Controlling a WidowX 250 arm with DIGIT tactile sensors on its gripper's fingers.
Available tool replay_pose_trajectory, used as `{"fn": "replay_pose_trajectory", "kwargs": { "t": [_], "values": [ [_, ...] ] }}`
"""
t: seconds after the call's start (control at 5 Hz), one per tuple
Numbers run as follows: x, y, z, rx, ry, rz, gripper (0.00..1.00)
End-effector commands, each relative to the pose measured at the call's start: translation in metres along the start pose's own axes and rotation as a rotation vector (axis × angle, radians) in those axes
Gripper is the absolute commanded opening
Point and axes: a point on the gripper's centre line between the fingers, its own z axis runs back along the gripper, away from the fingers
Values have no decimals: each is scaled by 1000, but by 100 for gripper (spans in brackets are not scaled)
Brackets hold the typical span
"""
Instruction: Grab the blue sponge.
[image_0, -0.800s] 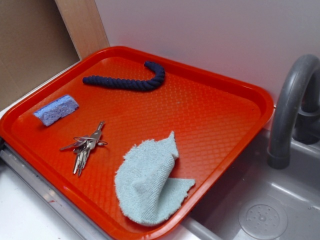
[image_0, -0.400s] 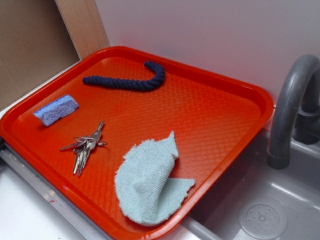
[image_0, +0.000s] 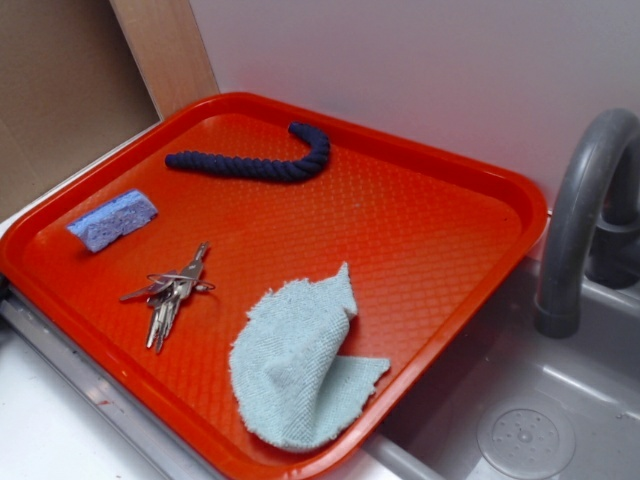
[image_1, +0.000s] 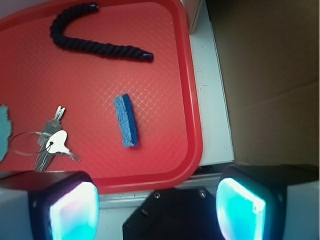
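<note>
The blue sponge (image_0: 113, 220) lies on the red tray (image_0: 440, 230) near its left corner, a small light blue foam block. In the wrist view the blue sponge (image_1: 126, 120) lies lengthwise on the tray (image_1: 165, 170), well ahead of my gripper (image_1: 157, 212). The gripper is open, its two glowing pads (image_1: 75, 212) far apart with nothing between them. It hangs high, back from the tray's near edge. The exterior view does not show the gripper.
A dark navy rope (image_0: 255, 162) curves at the tray's back. Keys (image_0: 170, 292) lie beside the sponge, and a pale teal cloth (image_0: 300, 372) sits at the front. A grey sink (image_0: 520, 420) with a faucet (image_0: 580, 220) is at the right. A brown board (image_1: 270, 80) stands past the tray.
</note>
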Motion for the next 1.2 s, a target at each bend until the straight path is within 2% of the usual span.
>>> {"fn": "replay_pose_trajectory", "kwargs": {
  "t": [0.0,0.2,0.4,0.6,0.8,1.0],
  "values": [
    [22,-25,-77,-34,83,-21,100],
    [28,-45,-111,-56,138,-90,100],
    [22,-71,-147,-44,221,-180,100],
    [13,-69,-165,22,277,-190,100],
    [11,-50,-170,58,286,-126,81],
    [13,-41,-162,76,288,-95,0]
  ]
}}
